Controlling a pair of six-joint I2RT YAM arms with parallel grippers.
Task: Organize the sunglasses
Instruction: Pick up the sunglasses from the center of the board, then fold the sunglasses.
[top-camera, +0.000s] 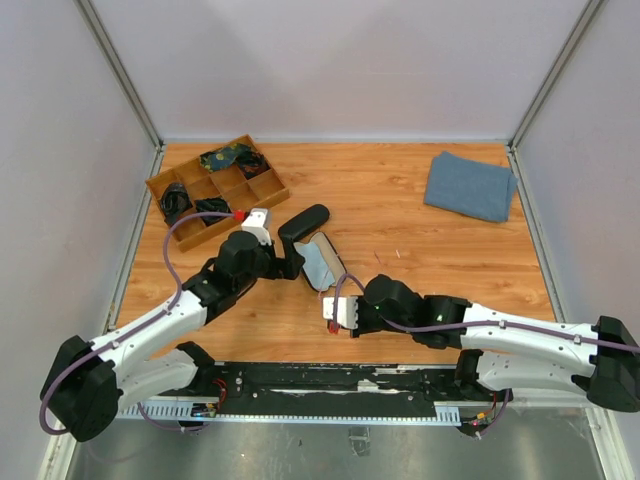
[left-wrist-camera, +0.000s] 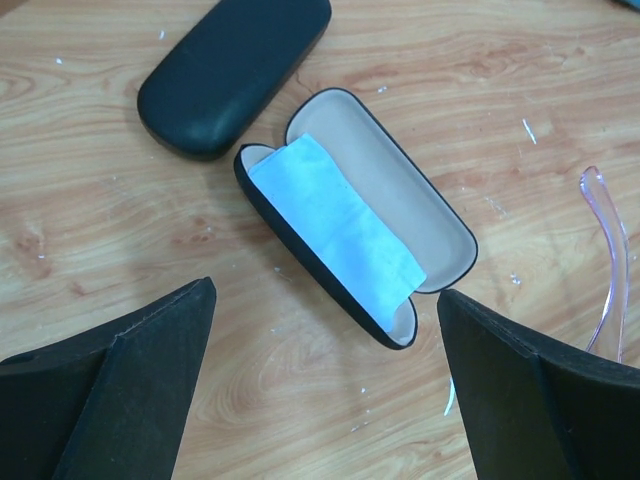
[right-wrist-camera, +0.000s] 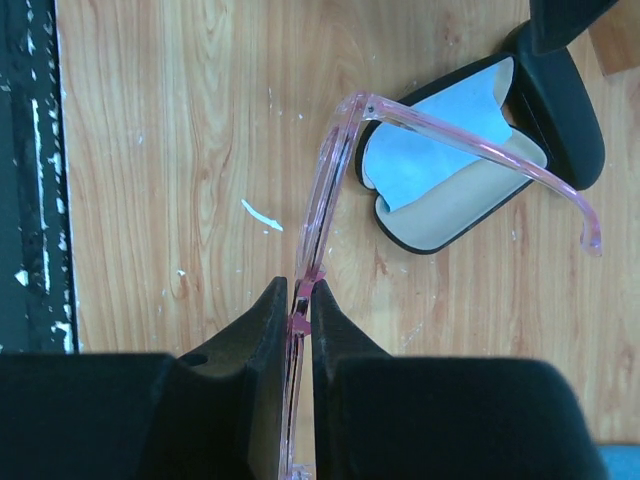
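Note:
The pale pink translucent sunglasses (right-wrist-camera: 338, 160) hang above the wood, and my right gripper (right-wrist-camera: 300, 290) is shut on their front frame. One temple arm (left-wrist-camera: 610, 270) sticks out toward the open black case (left-wrist-camera: 400, 200). That case (top-camera: 320, 262) lies just ahead, with a light blue cloth (left-wrist-camera: 345, 225) inside it. My left gripper (left-wrist-camera: 325, 300) hovers off the case's left side, open, with nothing between its fingers (left-wrist-camera: 130, 390). In the top view my left gripper (top-camera: 298, 262) is beside the case, and my right gripper (top-camera: 335, 312) is below it.
A closed black case (top-camera: 305, 222) lies just beyond the open one. A wooden divided tray (top-camera: 268, 190) at the back left holds dark items too small to identify. A folded blue-grey cloth (top-camera: 470, 185) lies at the back right.

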